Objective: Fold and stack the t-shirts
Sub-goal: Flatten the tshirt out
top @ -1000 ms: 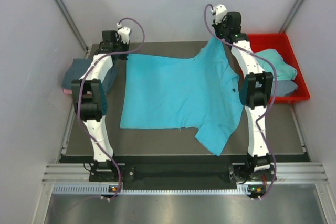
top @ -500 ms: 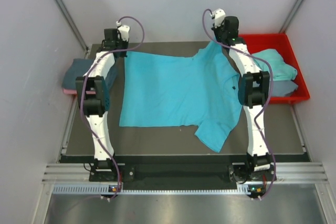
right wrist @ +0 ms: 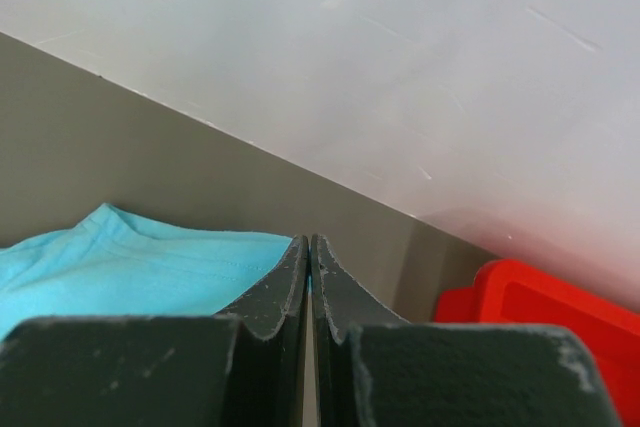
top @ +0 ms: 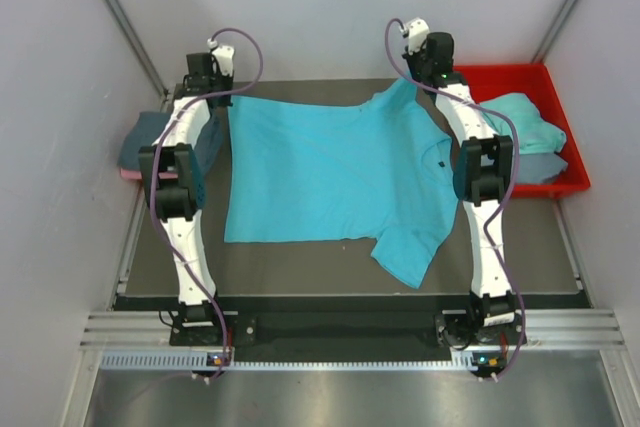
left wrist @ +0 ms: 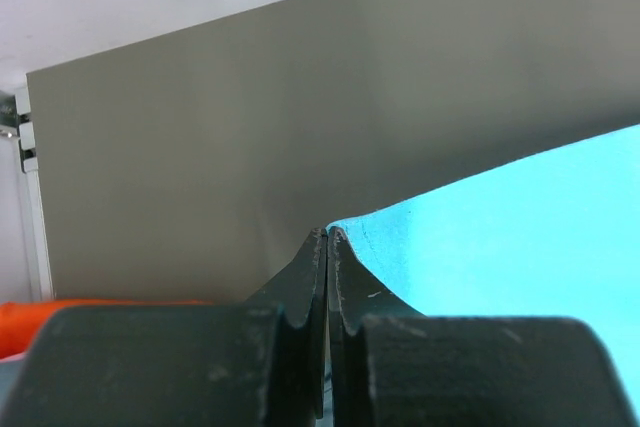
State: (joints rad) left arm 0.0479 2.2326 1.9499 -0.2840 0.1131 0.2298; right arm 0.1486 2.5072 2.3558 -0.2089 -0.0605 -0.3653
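1. left gripper (left wrist: 327, 239): pinched shut on the far left corner of the shirt (top: 330, 172).
2. right gripper (right wrist: 308, 244): pinched shut on its far sleeve.
3. shirt lies spread across the table (top: 300, 267), between a folded pile (top: 148, 139) and a red bin (top: 510, 69).

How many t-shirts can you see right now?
5. A turquoise cloth shirt spread on the table; a slate-blue folded shirt atop a pink one at the left edge; a teal shirt over a grey-blue one in the red plastic bin. More may be hidden.
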